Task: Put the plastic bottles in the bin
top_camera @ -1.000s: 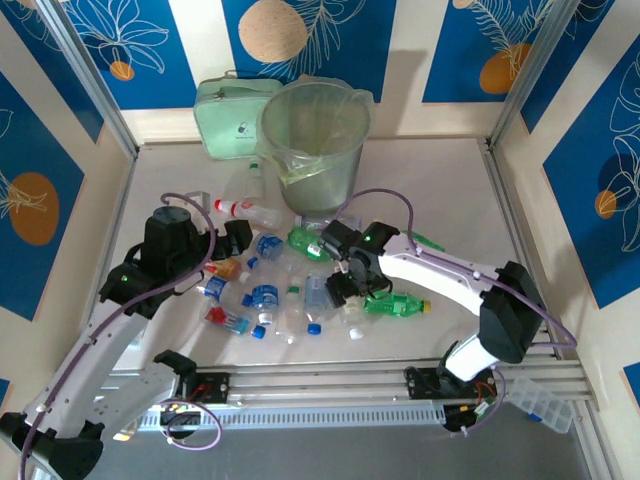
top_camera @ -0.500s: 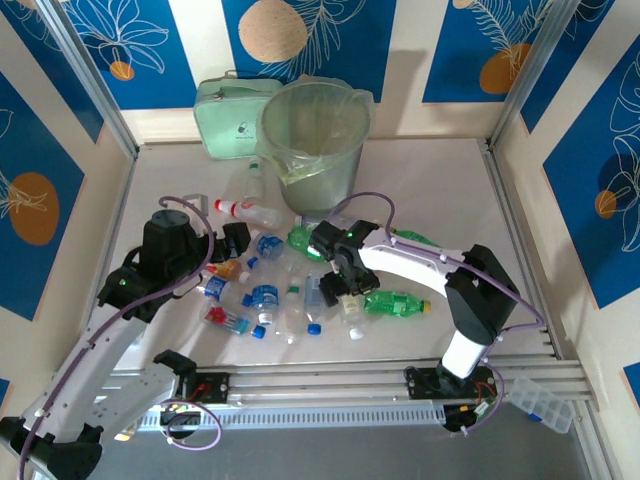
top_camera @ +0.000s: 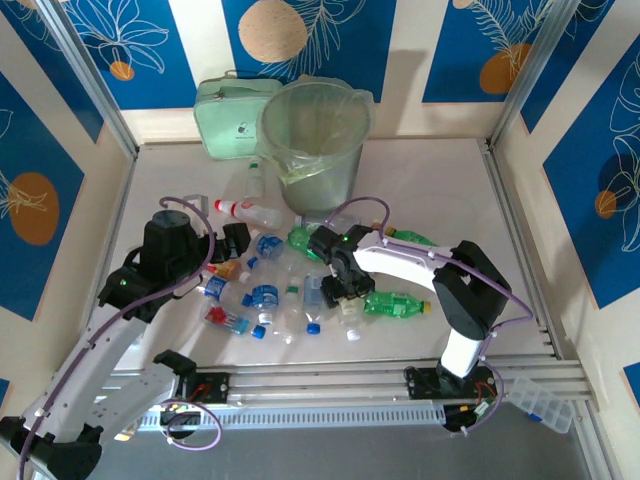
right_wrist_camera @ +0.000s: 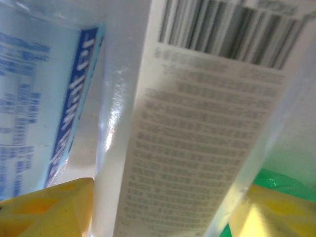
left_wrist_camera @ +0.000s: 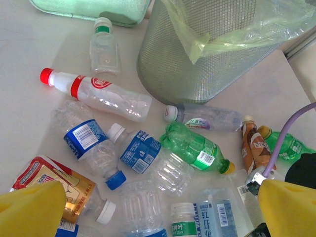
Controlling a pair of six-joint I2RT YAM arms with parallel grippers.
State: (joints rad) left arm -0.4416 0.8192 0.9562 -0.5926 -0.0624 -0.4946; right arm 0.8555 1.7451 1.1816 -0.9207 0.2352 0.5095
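Right gripper (right_wrist_camera: 163,210) straddles a white-labelled clear bottle (right_wrist_camera: 197,123), can't tell if clamped; slick plastic might squirt out. Left gripper (left_wrist_camera: 160,210) gapes.

Top camera high behind arms (top_camera: 410,265), left wrist low over same bottles (left_wrist_camera: 195,148) and bin (left_wrist_camera: 197,64), right wrist against a label (right_wrist_camera: 197,138)

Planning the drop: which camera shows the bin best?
Top external: the bin stands whole there, mouth open, green liner folded over the rim, behind the plastic bottles. Left wrist catches its grey wall and a hanging flap of liner, with the top out of frame.
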